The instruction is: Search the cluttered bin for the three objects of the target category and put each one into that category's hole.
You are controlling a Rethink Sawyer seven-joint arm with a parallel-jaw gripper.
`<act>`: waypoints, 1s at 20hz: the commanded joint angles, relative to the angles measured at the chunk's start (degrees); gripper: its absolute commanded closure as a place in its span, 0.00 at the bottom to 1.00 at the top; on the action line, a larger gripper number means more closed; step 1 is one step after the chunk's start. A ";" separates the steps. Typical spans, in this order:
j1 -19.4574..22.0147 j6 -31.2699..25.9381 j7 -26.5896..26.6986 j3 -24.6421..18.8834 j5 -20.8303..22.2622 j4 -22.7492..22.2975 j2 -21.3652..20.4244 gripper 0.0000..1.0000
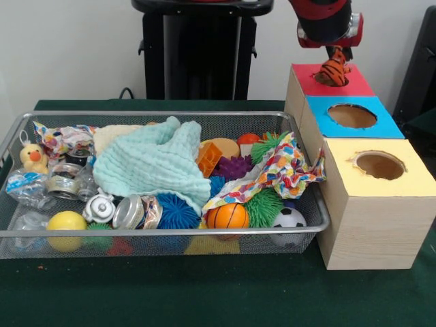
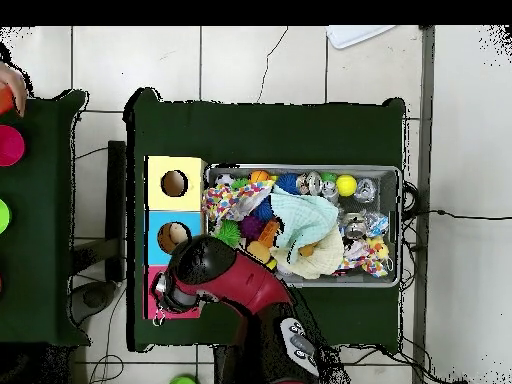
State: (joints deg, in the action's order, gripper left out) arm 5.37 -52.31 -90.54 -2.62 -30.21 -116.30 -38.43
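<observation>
The robot's pincer [image 1: 336, 56] hangs right over the red hole [image 1: 332, 80] at the far end of the wooden box [image 1: 368, 225], and it is gripping the little orange tiger [image 1: 334, 71] with black stripes. The tiger's bottom end sits at the mouth of the red hole. Next to the red hole is the blue hole [image 1: 351, 116], and then the yellow hole [image 1: 379, 165]; something pale shows inside the blue one. The box stands on the green worktop [image 1: 204, 293], touching the side of the big wire bin [image 1: 163, 235]. The bin is full of stuff. A yellow duck [image 1: 33, 158] sits in its left corner. A soft mint cloth [image 1: 157, 163] lies in the middle. A bright spotty cloth [image 1: 279, 170], a blue spiky ball [image 1: 177, 211], a little orange basketball [image 1: 227, 216], a tiny soccer ball [image 1: 289, 218], a yellow ball [image 1: 65, 221] and a shiny can [image 1: 129, 212] lie there too
</observation>
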 commanded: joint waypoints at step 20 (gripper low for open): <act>1.54 0.66 -7.47 -2.91 1.93 4.90 5.96 0.00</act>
State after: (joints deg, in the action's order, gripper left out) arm 5.92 -55.93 -90.54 -2.73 -29.21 -115.91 -34.75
